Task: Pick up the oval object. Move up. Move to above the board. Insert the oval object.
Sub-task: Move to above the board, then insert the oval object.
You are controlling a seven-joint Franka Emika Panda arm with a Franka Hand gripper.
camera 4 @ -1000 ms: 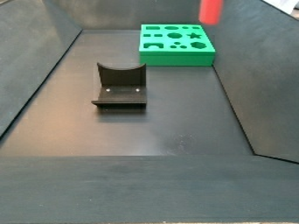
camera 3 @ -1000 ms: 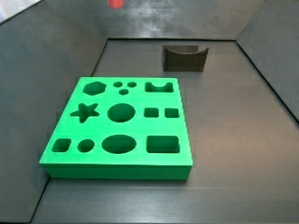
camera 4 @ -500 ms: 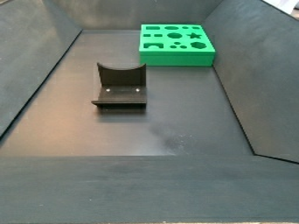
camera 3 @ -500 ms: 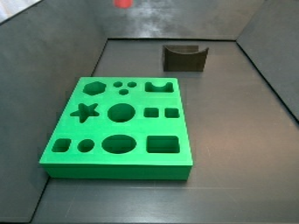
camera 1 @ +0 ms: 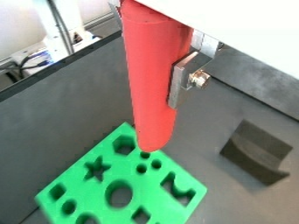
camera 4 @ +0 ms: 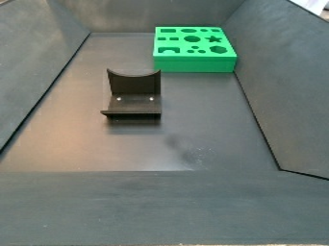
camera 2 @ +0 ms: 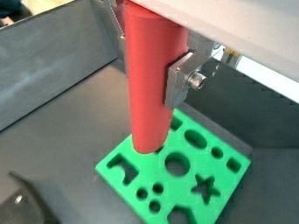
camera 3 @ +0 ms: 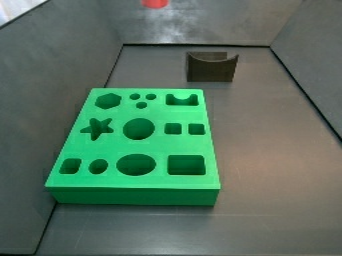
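Gripper (camera 1: 158, 70) jaws clamp the red peg (camera 1: 152, 79) high over the green board (camera 2: 176, 166); any tilt risks jamming at the oval hole, board's 6 o'clock edge.

The gripper (camera 1: 163, 74) has flat silver metal finger plates (camera 1: 184, 77), one showing beside a small round silver screw (camera 1: 200, 79) in both wrist views. Above the plates sits a pale, whitish gripper body (camera 2: 233, 17), seen only at its edge.
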